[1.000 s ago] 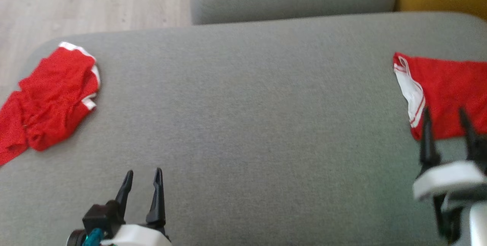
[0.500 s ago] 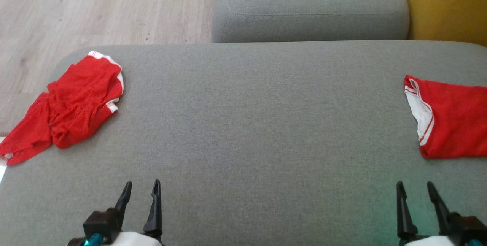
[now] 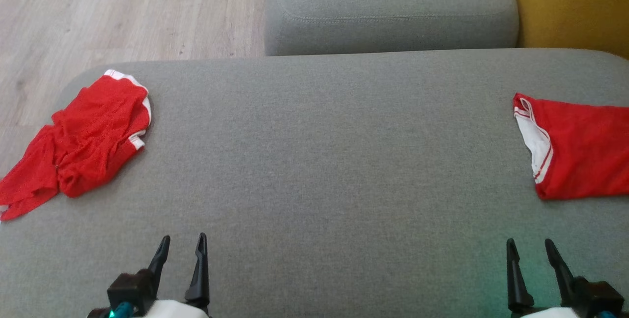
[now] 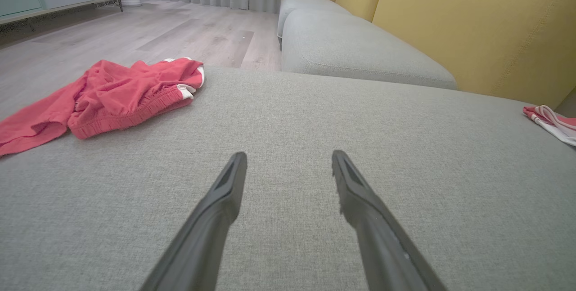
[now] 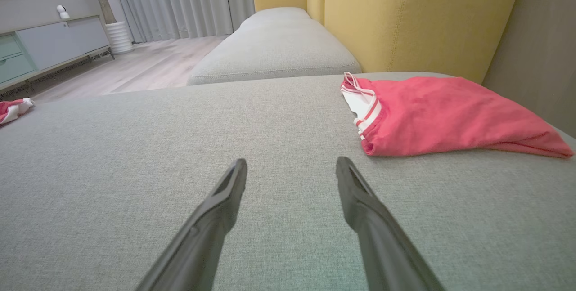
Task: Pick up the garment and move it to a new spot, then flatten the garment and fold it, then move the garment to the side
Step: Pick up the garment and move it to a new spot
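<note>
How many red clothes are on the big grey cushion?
2. The crumpled red garment lies at the left end of the grey cushion; the folded red garment lies at its right end, running past the head view's edge. Nothing seems hidden.

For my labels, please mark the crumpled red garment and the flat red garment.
crumpled red garment (image 3: pixel 88 138): head view, middle of the cloth.
flat red garment (image 3: pixel 585 151): head view, red middle part.

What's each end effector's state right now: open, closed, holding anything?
Left end effector: open, holding nothing.
Right end effector: open, holding nothing.
</note>
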Available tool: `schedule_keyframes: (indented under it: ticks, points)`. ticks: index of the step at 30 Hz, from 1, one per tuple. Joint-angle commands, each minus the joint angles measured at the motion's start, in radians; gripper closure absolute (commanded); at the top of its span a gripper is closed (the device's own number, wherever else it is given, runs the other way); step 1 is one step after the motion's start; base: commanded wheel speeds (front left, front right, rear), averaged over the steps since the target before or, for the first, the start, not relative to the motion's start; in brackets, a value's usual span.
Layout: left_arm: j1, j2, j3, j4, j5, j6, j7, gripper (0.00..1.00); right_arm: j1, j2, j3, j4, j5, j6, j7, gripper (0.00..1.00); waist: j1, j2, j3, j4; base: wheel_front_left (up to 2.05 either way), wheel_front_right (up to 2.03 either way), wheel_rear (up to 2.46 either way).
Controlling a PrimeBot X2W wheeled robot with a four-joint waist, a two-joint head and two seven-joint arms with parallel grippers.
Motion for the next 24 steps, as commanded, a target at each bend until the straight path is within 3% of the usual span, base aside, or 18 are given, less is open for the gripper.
schedule_keyframes:
  ticks: [1,7,20,24]
  points:
    - [-0.041,-0.003,0.034,-0.030,0.004,-0.002,-0.012,0.00,-0.052,-0.011,0.025,-0.033,0.001,0.008,-0.013,0.00,0.0000,0.0000,0.002,0.000,0.00,0.00,0.00]
    - [-0.065,-0.003,0.019,-0.025,0.003,-0.007,-0.012,0.00,-0.041,-0.011,0.012,-0.050,0.003,0.008,-0.014,0.00,0.0000,0.0000,0.009,0.060,0.00,0.00,0.00]
    - [-0.014,-0.003,0.032,-0.036,0.003,0.007,-0.012,0.00,-0.054,-0.011,0.086,-0.050,0.032,0.008,-0.014,0.00,0.0000,0.0000,-0.011,0.372,0.00,0.00,0.00]
    - [-0.009,-0.003,0.045,-0.050,0.000,0.006,-0.012,0.00,-0.061,-0.011,0.093,-0.045,0.026,0.008,-0.014,0.00,0.0000,0.0000,0.001,0.382,0.00,0.00,0.00]
